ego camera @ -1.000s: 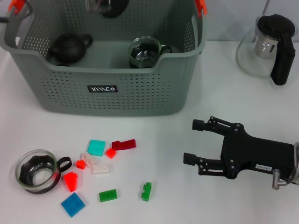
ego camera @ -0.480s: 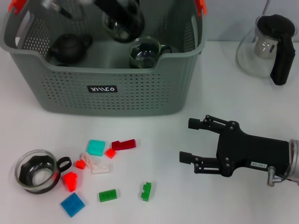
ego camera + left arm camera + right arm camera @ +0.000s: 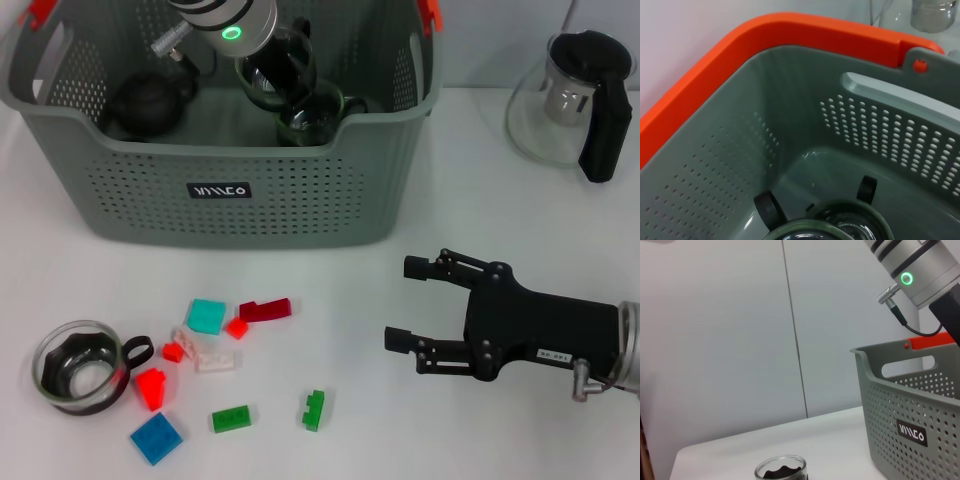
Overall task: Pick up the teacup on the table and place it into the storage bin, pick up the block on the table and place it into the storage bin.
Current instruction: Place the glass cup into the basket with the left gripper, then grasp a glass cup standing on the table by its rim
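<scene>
White tabletop (image 3: 330, 400) fills the workspace, with a pale wall behind it in the right wrist view.

Nearest the robot, a scatter of small blocks lies on the table: a blue block (image 3: 156, 438), two green blocks (image 3: 231, 418) (image 3: 314, 410), several red and orange pieces (image 3: 152, 388), a clear one (image 3: 216, 361), a teal tile (image 3: 207, 316) and a dark red block (image 3: 265, 309). Just left of them stands a glass teacup (image 3: 80, 366), upright, with its dark handle pointing toward the blocks.

Right gripper (image 3: 412, 303) hovers low over the table on the right side, fingers spread wide and holding nothing. Its opening faces left, toward the block cluster. The nearest green block lies to its left and slightly nearer the robot, well apart from the fingertips. This arm is the nearer one to the blocks.

Farther back sits the storage bin (image 3: 230, 190), a grey perforated basket with orange handle clips. Inside it are a dark teapot (image 3: 148, 102) and a glass cup (image 3: 310, 115). Left gripper (image 3: 275, 75) reaches down into the bin with a second glass teacup (image 3: 262, 85) just above that cup. Whether its fingers are closed on the teacup or have let go cannot be determined.

At the far right stands a glass pitcher (image 3: 575, 100) with a black handle.

Judgement: the coming block pick depends on a leftward reach by the right gripper.
</scene>
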Controlling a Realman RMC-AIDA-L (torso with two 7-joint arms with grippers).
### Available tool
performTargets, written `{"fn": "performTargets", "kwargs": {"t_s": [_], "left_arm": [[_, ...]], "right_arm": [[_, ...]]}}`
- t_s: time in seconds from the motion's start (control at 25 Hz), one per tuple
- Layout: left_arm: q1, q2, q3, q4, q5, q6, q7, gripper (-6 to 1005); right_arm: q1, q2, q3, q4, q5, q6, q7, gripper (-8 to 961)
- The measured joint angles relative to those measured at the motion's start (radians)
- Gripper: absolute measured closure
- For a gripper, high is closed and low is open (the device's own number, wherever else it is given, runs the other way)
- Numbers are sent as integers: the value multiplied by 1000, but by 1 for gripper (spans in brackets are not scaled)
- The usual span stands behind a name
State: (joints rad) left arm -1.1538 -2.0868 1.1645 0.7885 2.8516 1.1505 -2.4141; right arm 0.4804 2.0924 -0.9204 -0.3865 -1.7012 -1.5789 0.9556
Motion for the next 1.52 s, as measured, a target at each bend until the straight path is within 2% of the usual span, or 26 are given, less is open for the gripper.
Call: {"fn": "performTargets", "kwargs": {"t_s": [0.24,0.44,0.52,0.6,0.64,0.68,0.8,0.88,0.96,1.04,1.16,1.24,1.32,1.44,1.52], "left_arm": [[2,-3,1,-2,2,-16,3,962],[10,-3,-9,12,3,-25,0,827],[23,-5,-29,46,-2,-20,1,733],[62,-17,-71,140,-37,9,21,640],[107,-27,-116,241,-104,51,56,593],[107,-27,-116,241,-104,51,56,577],[189,-28,-239,380,-321,166,141,530],[234,-9,-346,409,-506,260,192,499],[291,25,-462,383,-722,375,248,500],[351,61,-545,314,-912,489,327,501],[459,114,-603,163,-1100,636,473,502],[529,142,-616,70,-1157,702,567,503],[604,159,-619,-9,-1174,761,692,504],[694,161,-607,-34,-1160,810,831,505],[765,154,-598,-28,-1136,837,926,506]], "right_arm": [[-3,-2,2,0,0,1,0,43],[-4,-2,3,0,0,1,1,44],[-5,-2,3,1,0,5,1,45],[-5,-2,2,1,0,9,2,45],[-5,-2,2,1,0,11,2,45],[-5,-2,2,1,0,12,2,45],[-4,-3,2,2,0,12,2,44],[-3,-3,2,2,0,12,2,44],[-2,-3,1,2,0,9,2,43],[-2,-3,2,2,0,6,2,43],[-3,-3,4,2,0,4,2,43],[-3,-3,6,2,0,3,2,44],[-2,-2,6,2,0,3,3,44],[1,-2,5,1,0,3,9,44],[3,-2,3,0,0,4,21,44]]}}
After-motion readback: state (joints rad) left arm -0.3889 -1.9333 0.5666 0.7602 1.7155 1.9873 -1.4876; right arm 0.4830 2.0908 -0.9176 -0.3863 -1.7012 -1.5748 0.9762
